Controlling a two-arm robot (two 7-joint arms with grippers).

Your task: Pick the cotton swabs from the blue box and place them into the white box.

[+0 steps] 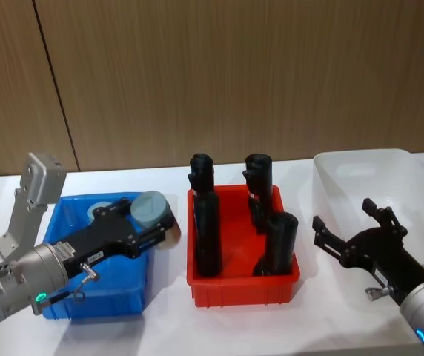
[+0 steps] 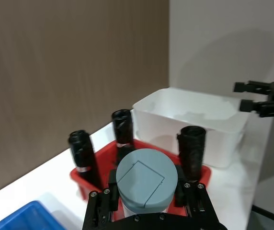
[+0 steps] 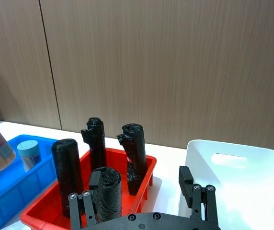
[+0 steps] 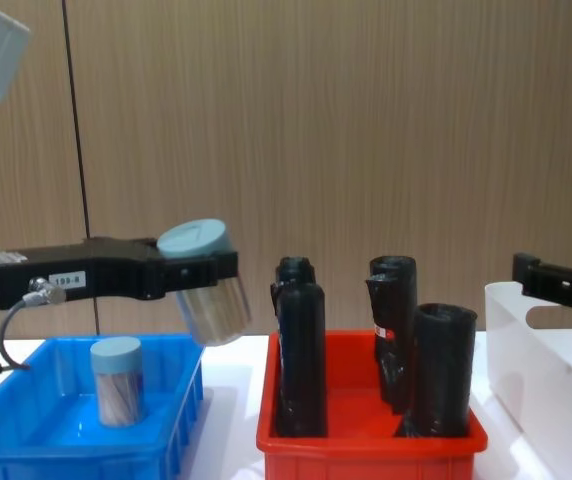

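Note:
My left gripper [image 1: 151, 228] is shut on a cotton swab jar [image 1: 153, 210] with a pale blue-grey lid. It holds the jar tilted in the air over the right edge of the blue box [image 1: 108, 304]. The chest view shows this jar [image 4: 204, 285] well above the box's rim [image 4: 66, 450]. In the left wrist view its lid [image 2: 146, 179] sits between the fingers [image 2: 189, 196]. A second jar [image 4: 116, 380] stands upright inside the blue box. The white box [image 1: 368, 167] is at the far right. My right gripper [image 1: 353, 222] hovers open at its front left side.
A red bin [image 1: 242, 285] with several upright black rolls [image 1: 207, 237] stands between the blue box and the white box. A wood-panelled wall runs behind the white table. Bare table lies in front of the bins.

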